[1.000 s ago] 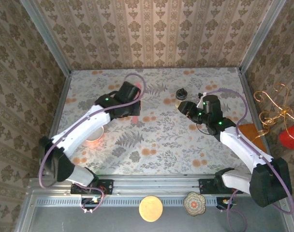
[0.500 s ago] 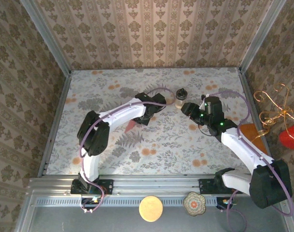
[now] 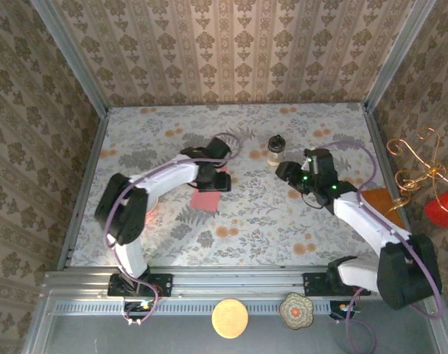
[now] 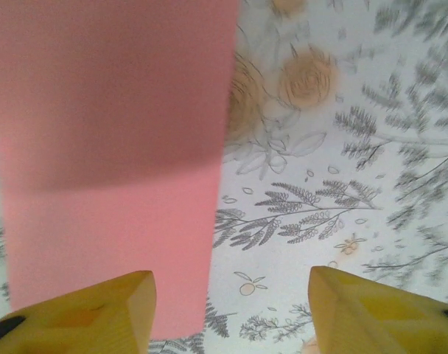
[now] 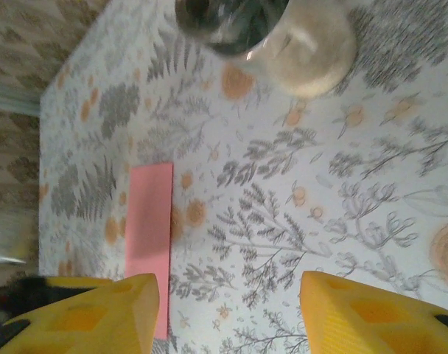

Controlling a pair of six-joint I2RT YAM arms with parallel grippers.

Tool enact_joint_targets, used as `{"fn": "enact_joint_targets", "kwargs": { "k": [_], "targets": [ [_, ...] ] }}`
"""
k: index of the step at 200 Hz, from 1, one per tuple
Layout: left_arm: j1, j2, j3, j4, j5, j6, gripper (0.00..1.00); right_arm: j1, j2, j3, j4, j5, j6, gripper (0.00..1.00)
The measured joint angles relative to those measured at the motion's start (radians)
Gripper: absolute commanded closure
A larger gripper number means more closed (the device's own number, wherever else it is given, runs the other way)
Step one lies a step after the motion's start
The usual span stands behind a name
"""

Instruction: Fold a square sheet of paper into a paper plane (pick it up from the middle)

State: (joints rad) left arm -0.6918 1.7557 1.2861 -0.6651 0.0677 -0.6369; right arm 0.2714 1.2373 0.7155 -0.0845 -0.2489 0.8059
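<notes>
Left of middle on the table (image 3: 246,221), well off every edge: sheet of paper (image 3: 206,200), salmon-pink, lying on the flowered top. Right over it, left gripper (image 3: 214,180), fingers wide apart, gripping nothing; seen from the left wrist, pink beneath one fingertip alone. Further right, nearer the far edge, small dark-lidded jar (image 3: 275,150), upright. Just beside the jar, right gripper (image 3: 284,169), fingers likewise spread, empty

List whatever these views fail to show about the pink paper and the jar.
Pink paper far edge: top external, under the left gripper.
Its creases: left wrist, blurred, cropped at the top edge.
Jar lid: right wrist, blurred, cut off at the top.
</notes>
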Motion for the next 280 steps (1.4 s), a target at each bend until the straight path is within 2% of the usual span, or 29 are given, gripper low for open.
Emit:
{"fn": "enact_joint_targets", "kwargs": {
  "k": [22, 68, 90, 112, 152, 200, 237, 280],
  "targets": [
    [0.101, -0.145, -0.1, 0.062, 0.035, -0.033, 0.27, 0.113, 0.107, 0.059, -0.003, 0.003, -0.003, 0.48],
    [0.312, -0.396, -0.296, 0.092, 0.011, -0.076, 0.04, 0.369, 0.405, 0.256, 0.022, 0.006, 0.005, 0.53],
    [0.405, -0.493, -0.363, 0.086, -0.001, -0.074, 0.0, 0.439, 0.541, 0.365, 0.024, 0.006, 0.006, 0.54],
    [0.445, -0.554, -0.386, 0.081, 0.0, -0.066, 0.0, 0.471, 0.653, 0.467, 0.018, 0.005, 0.008, 0.55],
    [0.452, -0.581, -0.389, 0.085, 0.026, -0.05, 0.0, 0.48, 0.781, 0.591, -0.025, 0.002, 0.007, 0.55],
    [0.452, -0.544, -0.389, 0.1, 0.09, -0.043, 0.0, 0.47, 0.801, 0.573, -0.069, -0.002, -0.012, 0.57],
    [0.422, -0.478, -0.385, 0.116, 0.142, -0.028, 0.0, 0.431, 0.718, 0.443, -0.04, -0.037, -0.076, 0.57],
    [0.307, -0.379, -0.332, 0.13, 0.179, -0.014, 0.0, 0.38, 0.572, 0.288, -0.106, -0.042, -0.233, 0.56]
  ]
}}
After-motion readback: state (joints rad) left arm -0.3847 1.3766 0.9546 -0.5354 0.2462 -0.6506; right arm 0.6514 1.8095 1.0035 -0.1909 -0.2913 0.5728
